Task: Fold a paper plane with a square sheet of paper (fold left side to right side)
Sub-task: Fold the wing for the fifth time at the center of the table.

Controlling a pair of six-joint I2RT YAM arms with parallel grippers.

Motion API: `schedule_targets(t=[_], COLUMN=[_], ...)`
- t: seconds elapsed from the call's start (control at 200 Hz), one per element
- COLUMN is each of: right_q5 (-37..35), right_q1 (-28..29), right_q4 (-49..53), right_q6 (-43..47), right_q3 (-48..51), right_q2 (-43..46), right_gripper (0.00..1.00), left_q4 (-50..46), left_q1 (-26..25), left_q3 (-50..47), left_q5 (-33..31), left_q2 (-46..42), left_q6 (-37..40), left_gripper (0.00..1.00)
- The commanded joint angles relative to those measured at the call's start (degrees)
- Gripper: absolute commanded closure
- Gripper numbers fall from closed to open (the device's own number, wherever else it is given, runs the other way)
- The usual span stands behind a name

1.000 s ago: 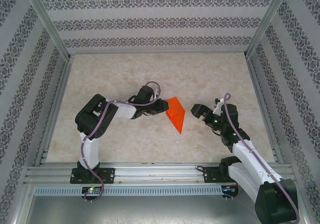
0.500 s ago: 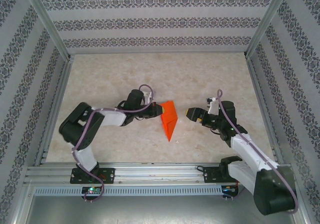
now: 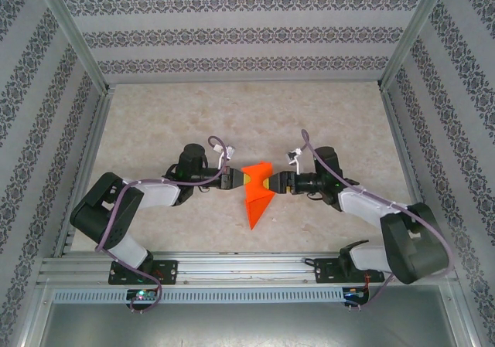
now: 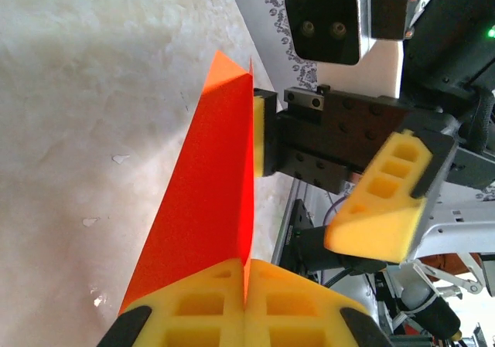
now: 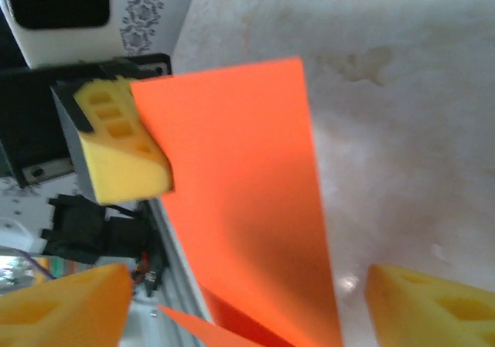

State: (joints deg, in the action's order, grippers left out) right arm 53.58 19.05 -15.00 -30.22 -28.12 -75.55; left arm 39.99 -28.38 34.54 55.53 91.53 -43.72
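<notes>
Starting from the near edge, where both arm bases are sitting, the sheet of paper (image 3: 256, 200) is pointing its narrow tip toward the bases. It is already creased into a tapering shape. Its long axis is running near to far, with the wide end lying farther out over the counter (image 3: 232, 115). Whether the tip is touching the counter cannot be told.

At the wide end the two tools are facing each other across the sheet. The left tool (image 3: 241, 179) is coming in from the left, and its pads (image 4: 193, 316) are pressing together on the sheet's left edge, clamping it. The right tool (image 3: 271, 183) is coming in from the right with its jaws standing apart. In the right wrist view the sheet is passing between its two fingers (image 5: 433, 301). In the left wrist view one of those pads is sitting against the sheet's far face while the other is hanging clear of it.

The governing relation is as follows: the sheet is lying directly between the tools, crosswise to their line of approach. Both tools are equally near, but the left alone is holding. The next move likely calls for the right tool to close on the right edge before any left-to-right fold.
</notes>
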Motion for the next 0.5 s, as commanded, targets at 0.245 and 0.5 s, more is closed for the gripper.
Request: schedule_targets(t=[0.245,0.5], right_q5=[3.0,1.4], right_q1=[-0.1,-0.1], right_q4=[-1.4,-0.2], right_q6=[1.7,2.4], right_q3=[-5.0,-7.5], right_q2=[-2.2,-5.3], right_gripper=[0.53,0.68], left_q4=[-4.3,-4.1], left_q1=[0.5,0.5], left_q3=[1.0,0.7], left_q5=[-0.7,-0.4], left_q2=[-0.8,-0.3], left_q6=[5.2,5.2], left_gripper=[1.0,1.0])
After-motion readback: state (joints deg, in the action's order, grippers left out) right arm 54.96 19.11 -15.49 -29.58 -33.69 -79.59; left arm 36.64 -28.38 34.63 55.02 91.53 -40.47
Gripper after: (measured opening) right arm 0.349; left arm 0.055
